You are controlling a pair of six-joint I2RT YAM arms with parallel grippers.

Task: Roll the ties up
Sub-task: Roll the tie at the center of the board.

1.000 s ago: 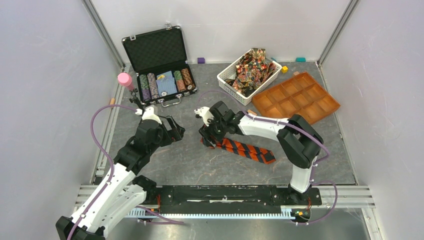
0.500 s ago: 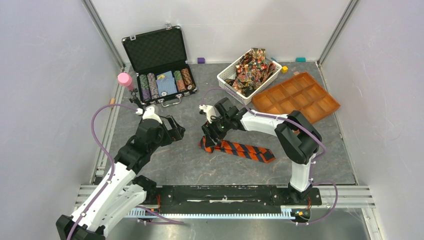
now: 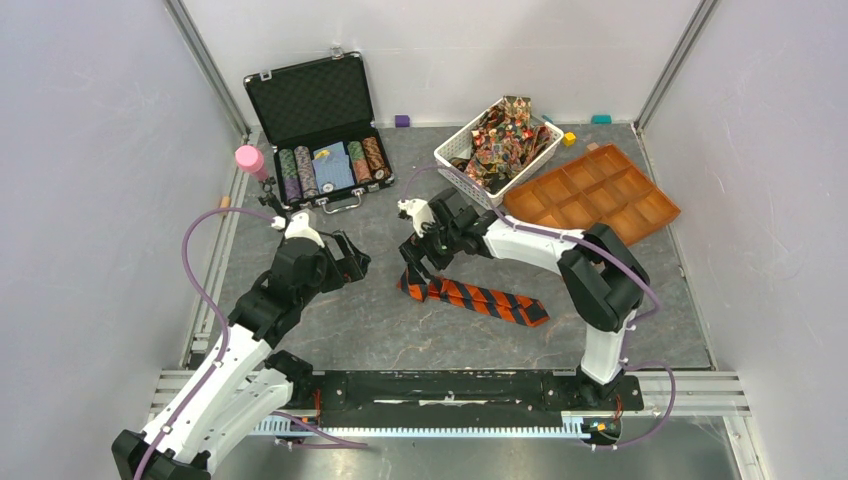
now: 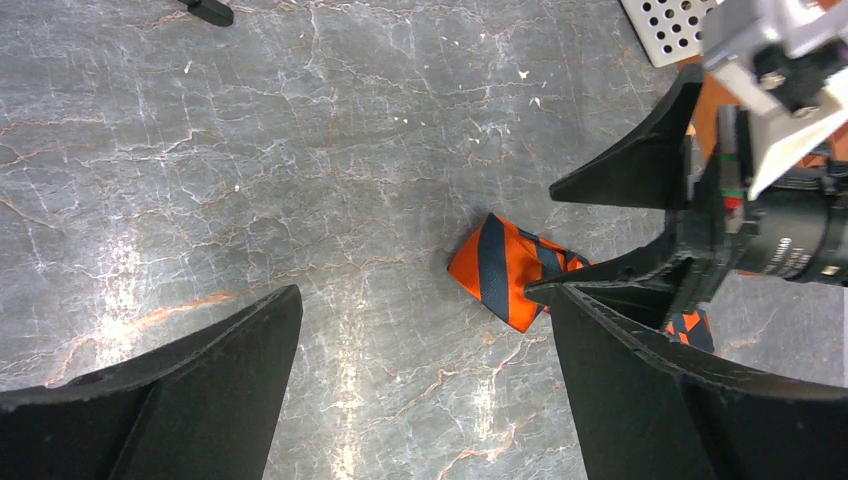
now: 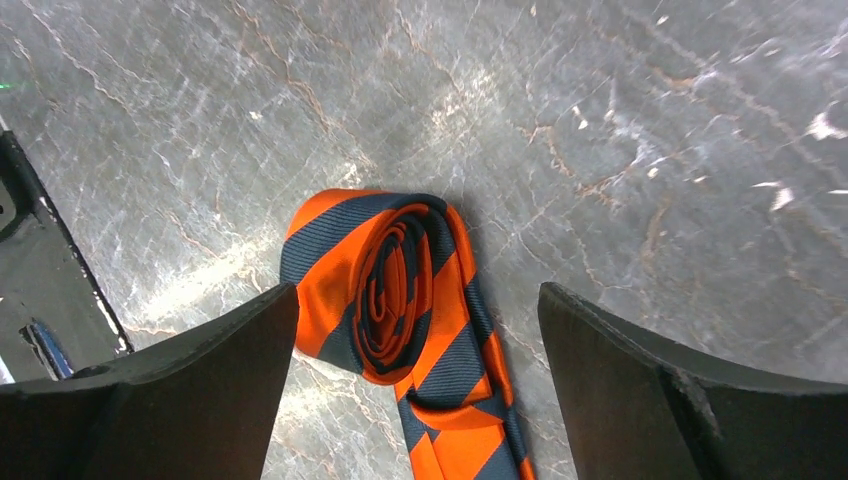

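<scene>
The desk point(image 3: 330, 320) carries everything. Beyond the right jaws, a basket point(image 3: 458, 175) holds the patterned ties point(image 3: 505, 135), likely waiting their turn. The striped tie point(image 3: 490, 298) lies flat under the right jaws, with one end wound into a small roll point(image 5: 385, 285) that sits between them. They stand wide apart and grip nothing, probably to leave the roll undisturbed. The left jaws, also fully spread and empty, hover beside the roll, seemingly ready to steady it.
</scene>
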